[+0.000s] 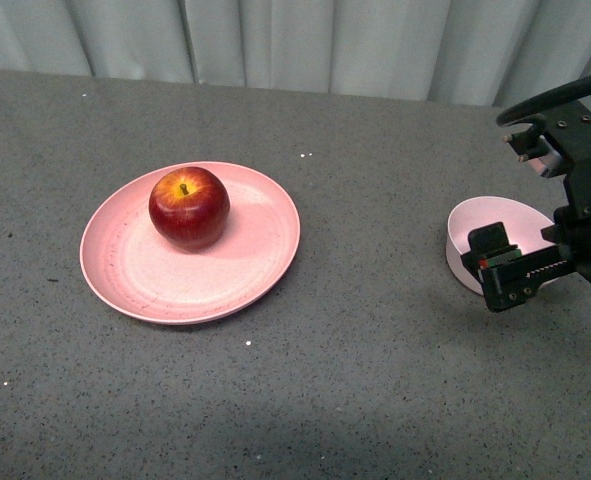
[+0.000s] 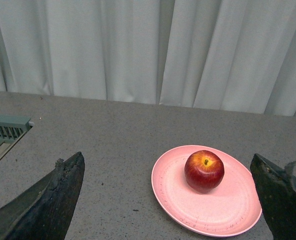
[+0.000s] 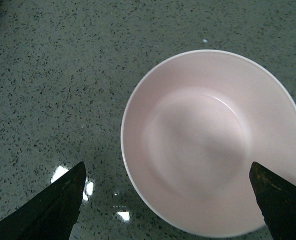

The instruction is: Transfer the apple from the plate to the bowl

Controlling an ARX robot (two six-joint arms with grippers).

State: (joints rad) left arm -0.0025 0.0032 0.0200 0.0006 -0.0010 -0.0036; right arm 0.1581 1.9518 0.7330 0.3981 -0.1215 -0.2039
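The left pincer (image 2: 167, 156) and right pincer (image 3: 167, 167) gape wide; the right arm (image 1: 587, 190) covers part of the bowl (image 1: 480, 225).

Dark red apple (image 1: 189, 207), salmon plate (image 1: 155, 285), pale pink bowl (image 3: 213, 140).

No readable text, labels or numbers
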